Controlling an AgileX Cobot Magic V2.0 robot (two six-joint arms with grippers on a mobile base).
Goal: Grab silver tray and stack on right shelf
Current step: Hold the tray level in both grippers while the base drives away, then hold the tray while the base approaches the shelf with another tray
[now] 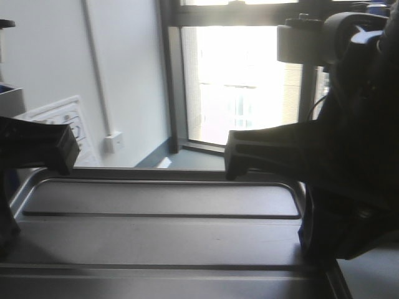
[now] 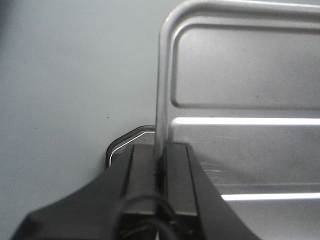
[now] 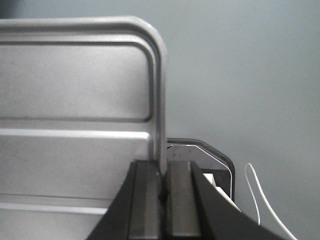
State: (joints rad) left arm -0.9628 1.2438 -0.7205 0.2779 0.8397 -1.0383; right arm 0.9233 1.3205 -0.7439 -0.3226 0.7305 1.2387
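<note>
The silver tray (image 1: 162, 230), with two long raised ribs across its floor, fills the lower half of the front view, held level in the air. My left gripper (image 2: 161, 162) is shut on the tray's (image 2: 240, 100) left rim. My right gripper (image 3: 163, 175) is shut on the tray's (image 3: 75, 100) right rim. In the front view the left gripper (image 1: 65, 152) shows dark at the tray's left end and the right gripper (image 1: 234, 159) at its right end. The right shelf is out of view.
A pale wall with a vertical pipe (image 1: 96, 75) and a white wall socket (image 1: 113, 142) stands ahead on the left. A bright window (image 1: 243, 87) is ahead at centre. Grey floor (image 2: 60, 75) lies below the tray. A white cable (image 3: 260, 200) lies on the floor at right.
</note>
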